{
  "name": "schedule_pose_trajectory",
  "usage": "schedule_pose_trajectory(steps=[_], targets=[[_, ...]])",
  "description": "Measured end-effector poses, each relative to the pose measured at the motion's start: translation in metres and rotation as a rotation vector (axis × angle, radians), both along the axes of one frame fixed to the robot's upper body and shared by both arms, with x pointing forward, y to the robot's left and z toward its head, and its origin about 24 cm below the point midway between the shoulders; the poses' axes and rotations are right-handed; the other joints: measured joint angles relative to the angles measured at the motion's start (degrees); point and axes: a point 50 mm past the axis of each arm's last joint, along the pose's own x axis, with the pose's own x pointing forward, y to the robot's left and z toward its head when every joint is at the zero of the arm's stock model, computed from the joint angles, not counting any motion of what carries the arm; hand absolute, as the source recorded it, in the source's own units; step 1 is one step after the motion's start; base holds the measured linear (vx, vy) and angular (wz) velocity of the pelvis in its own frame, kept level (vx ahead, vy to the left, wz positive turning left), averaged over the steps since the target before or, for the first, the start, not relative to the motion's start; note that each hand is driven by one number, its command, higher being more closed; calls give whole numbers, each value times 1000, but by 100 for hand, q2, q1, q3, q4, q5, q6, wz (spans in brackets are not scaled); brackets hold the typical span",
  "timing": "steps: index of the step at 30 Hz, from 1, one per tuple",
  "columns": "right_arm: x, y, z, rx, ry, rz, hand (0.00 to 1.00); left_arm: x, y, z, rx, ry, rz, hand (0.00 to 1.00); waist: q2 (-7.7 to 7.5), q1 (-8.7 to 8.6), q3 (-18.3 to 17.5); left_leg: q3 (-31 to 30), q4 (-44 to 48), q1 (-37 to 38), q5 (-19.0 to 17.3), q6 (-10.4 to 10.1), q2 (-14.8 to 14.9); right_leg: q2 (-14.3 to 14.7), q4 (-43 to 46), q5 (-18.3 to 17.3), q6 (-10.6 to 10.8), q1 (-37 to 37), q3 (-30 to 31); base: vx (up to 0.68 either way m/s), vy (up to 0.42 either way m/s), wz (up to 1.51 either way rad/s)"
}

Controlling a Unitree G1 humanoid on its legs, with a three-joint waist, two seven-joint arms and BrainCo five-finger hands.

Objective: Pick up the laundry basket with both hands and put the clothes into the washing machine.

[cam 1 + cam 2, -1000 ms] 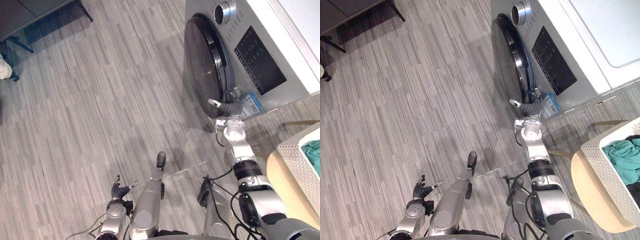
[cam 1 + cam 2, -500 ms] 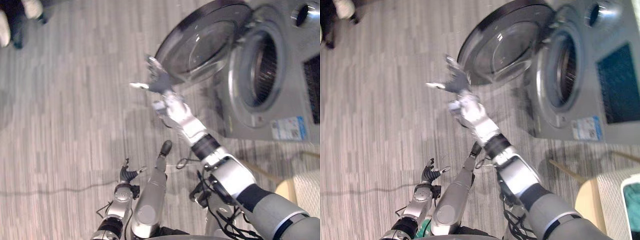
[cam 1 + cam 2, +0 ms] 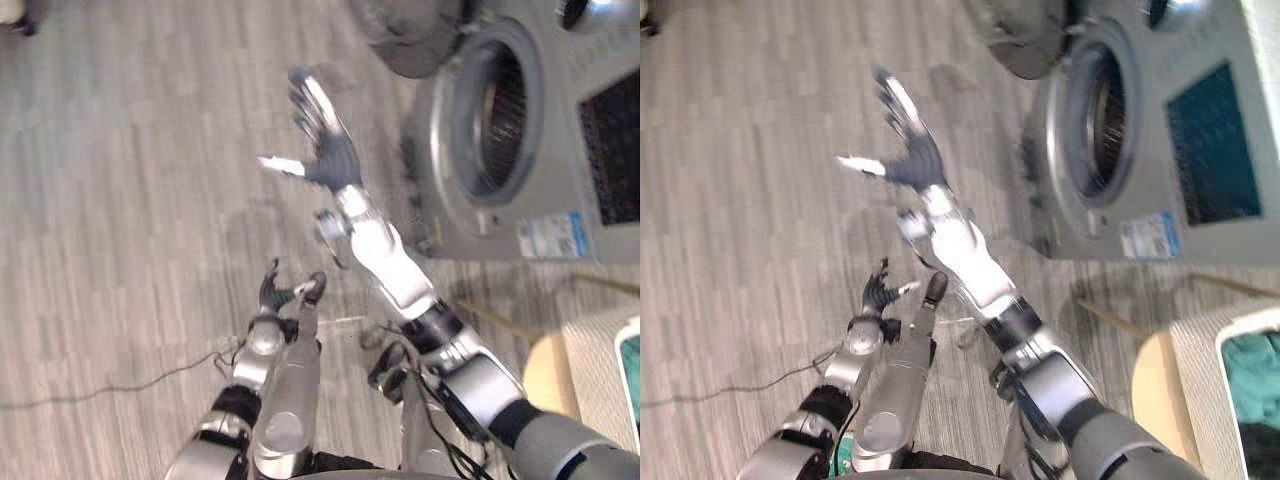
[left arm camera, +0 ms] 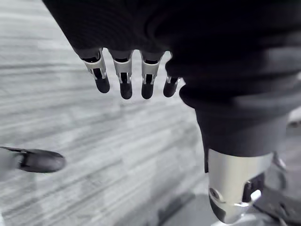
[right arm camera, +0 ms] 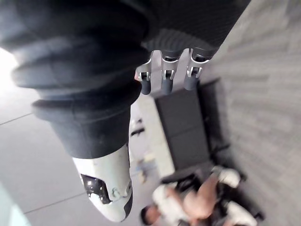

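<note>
While the right hand hung in the air above the wooden floor, just left of the washing machine, its fingers were spread wide and straight and held nothing. The machine's round door stood open, and the drum opening lay bare. The left hand sat low, close by the robot, with its fingers relaxed around nothing and the thumb apart. The laundry basket rested on a pale round bench at the robot's right, well apart from both hands, with teal clothes inside it. Past the right hand's fingers in its wrist view, a person showed near a dark piece of furniture.
</note>
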Motion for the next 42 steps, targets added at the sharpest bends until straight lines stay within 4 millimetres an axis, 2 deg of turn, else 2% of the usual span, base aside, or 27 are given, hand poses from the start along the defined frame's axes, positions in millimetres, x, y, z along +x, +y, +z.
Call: schedule_pose_trajectory(steps=[2, 4, 5, 6, 7, 8, 9, 10, 12, 14, 15, 17, 19, 25, 28, 30, 32, 34, 35, 37, 38, 40, 41, 42], targets=[[-10, -35, -40, -28, 129, -125, 0, 18, 13, 34, 53, -97, 30, 0, -95, -236, 46, 266, -78, -5, 32, 42, 95, 96, -54, 136, 7, -191, 224, -33, -26, -67], [-21, -63, -63, -38, 207, -228, 0, 29, 32, 57, 92, -153, 81, 0, -147, -479, 69, 386, -81, -15, 35, 47, 116, 120, -48, 176, 16, -266, 334, 21, -24, -40], [-28, -82, -75, -39, 249, -286, 0, 36, 49, 76, 133, -186, 122, 0, -220, -572, 78, 514, -83, -22, 35, 48, 138, 155, -36, 193, 19, -351, 431, 18, -24, -32], [-32, -91, -80, -44, 268, -317, 0, 39, 61, 87, 165, -206, 146, 0, -239, -640, 72, 538, -86, -54, 35, 48, 153, 170, -44, 217, 26, -402, 463, 19, -22, -37], [-39, -106, -89, -52, 297, -373, 0, 43, 83, 108, 221, -243, 196, 0, -313, -755, 77, 600, -87, -118, 35, 49, 177, 193, -42, 234, 27, -513, 532, 17, -11, -27], [-42, -113, -93, -56, 313, -401, 0, 43, 96, 119, 251, -262, 229, 0, -360, -807, 72, 650, -88, -152, 35, 49, 192, 200, -31, 240, 29, -578, 565, 24, -15, -29], [-48, -126, -101, -64, 340, -451, 0, 42, 115, 139, 292, -295, 286, 0, -409, -907, 74, 693, -85, -235, 36, 49, 211, 229, -38, 273, 30, -684, 617, 23, -14, -29], [-54, -136, -108, -70, 360, -490, 0, 40, 132, 156, 297, -327, 350, 0, -433, -962, 82, 755, -86, -295, 36, 50, 256, 282, -101, 369, 38, -759, 677, 33, -9, -35], [-66, -143, -112, -62, 368, -534, 0, 34, 151, 172, 287, -368, 451, 0, -492, -968, 84, 914, -69, -349, 35, 50, 325, 344, -292, 503, 35, -815, 766, 32, 1, -44], [-74, -144, -110, -53, 356, -544, 0, 30, 161, 176, 277, -366, 500, 0, -493, -956, 84, 1002, -47, -398, 31, 50, 395, 398, -425, 607, 46, -824, 805, 23, 5, -27], [-80, -144, -103, -36, 326, -560, 0, 31, 158, 176, 290, -362, 479, 0, -493, -932, 84, 1040, -29, -443, 23, 55, 426, 402, -493, 636, 20, -838, 813, 6, 22, -13], [-84, -145, -84, -5, 238, -578, 0, 32, 153, 182, 291, -384, 468, 0, -523, -936, 88, 1121, 43, -552, -28, 111, 477, 430, -505, 664, 4, -914, 805, -14, 18, -10], [-90, -149, -55, 32, 92, -601, 0, 29, 152, 191, 303, -425, 472, 0, -526, -920, 90, 1158, 144, -709, -59, 115, 498, 442, -529, 703, 2, -1032, 831, -34, 15, -10], [-103, -150, -32, 67, -23, -628, 0, 22, 158, 208, 250, -498, 506, 0, -527, -911, 91, 1223, 379, -873, -103, 178, 512, 393, -532, 712, 8, -1025, 743, 18, 8, 7], [-108, -147, -24, 92, -57, -635, 0, 21, 152, 207, 217, -518, 497, 0, -526, -879, 91, 1228, 433, -873, -121, 189, 519, 376, -459, 710, 9, -1014, 699, 15, 3, 5], [-108, -146, -19, 97, -78, -629, 0, 21, 138, 194, 193, -517, 455, 0, -523, -830, 93, 1232, 557, -832, -166, 189, 517, 362, -426, 705, 9, -921, 692, 7, 3, 2], [-109, -146, -19, 96, -79, -631, 0, 20, 121, 168, 161, -486, 404, 0, -521, -776, 93, 1272, 601, -639, -254, 205, 486, 323, -337, 629, -4, -764, 692, 4, 10, 5], [-109, -146, -19, 92, -77, -633, 0, 11, 96, 114, 90, -390, 336, 0, -507, -759, 86, 1338, 716, -305, -397, 221, 433, 216, -156, 437, 4, -484, 705, -2, -14, 6], [-110, -146, -19, 91, -77, -635, 0, 7, 89, 99, 78, -354, 319, 0, -492, -757, 75, 1356, 735, -229, -433, 218, 408, 192, -126, 384, 16, -411, 706, 0, 0, 0], [-111, -147, -21, 77, -60, -646, 0, -17, 63, 35, 0, -182, 266, 0, -457, -745, -1, 1466, 779, 101, -587, 236, 367, 171, -45, 270, 23, -161, 790, -6, 0, -7], [-112, -149, -23, 67, -47, -654, 0, -25, 58, 17, -14, -124, 254, 0, -432, -751, -126, 1484, 779, 112, -619, 252, 358, 171, -44, 234, 35, -161, 806, 17, -19, -12], [-114, -157, -37, 37, 24, -711, 0, -65, 36, -45, -55, 92, 200, 0, -297, -746, -615, 1627, 765, 306, -706, 244, 355, 177, -96, 202, 59, -47, 933, 93, -22, -22], [-113, -158, -41, 33, 43, -720, 0, -74, 34, -58, -57, 142, 191, 0, -278, -738, -656, 1697, 764, 447, -726, 229, 356, 184, -107, 191, 73, 51, 1016, 151, -11, -49], [-113, -160, -50, 19, 86, -733, 0, -94, 33, -83, -53, 249, 184, 0, -213, -752, -765, 1872, 785, 708, -832, 225, 377, 207, -162, 186, 83, 204, 1187, 103, 1, -74]])
